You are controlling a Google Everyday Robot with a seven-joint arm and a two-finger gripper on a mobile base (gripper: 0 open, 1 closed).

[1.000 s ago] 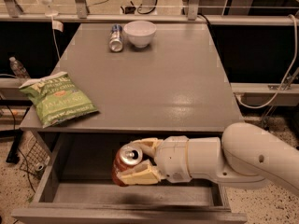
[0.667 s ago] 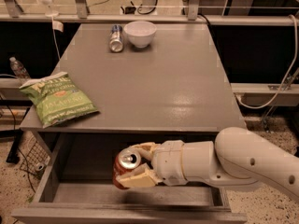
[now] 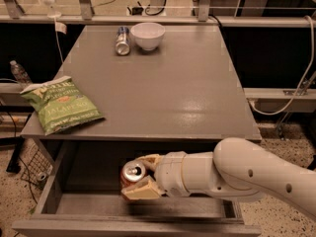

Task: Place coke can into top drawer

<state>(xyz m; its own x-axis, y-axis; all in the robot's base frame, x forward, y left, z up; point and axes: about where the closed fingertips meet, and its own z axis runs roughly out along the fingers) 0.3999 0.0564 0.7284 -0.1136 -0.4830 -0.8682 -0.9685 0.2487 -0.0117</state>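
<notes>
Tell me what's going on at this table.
The robot arm's two-finger gripper is shut on the red aluminium coke can, holding it above the open wide grey wooden top drawer beneath the grey table. The can is not released yet. A green chip bag, white bowl and silver-and-blue can sit on top.

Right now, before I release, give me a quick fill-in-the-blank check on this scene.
The gripper is shut on the coke can over the inside of the top drawer, which stands ____.
The silver can beside the bowl lies on its ____.
The chip bag at the edge of the table is ____ in colour.
Missing words: open; side; green.
</notes>
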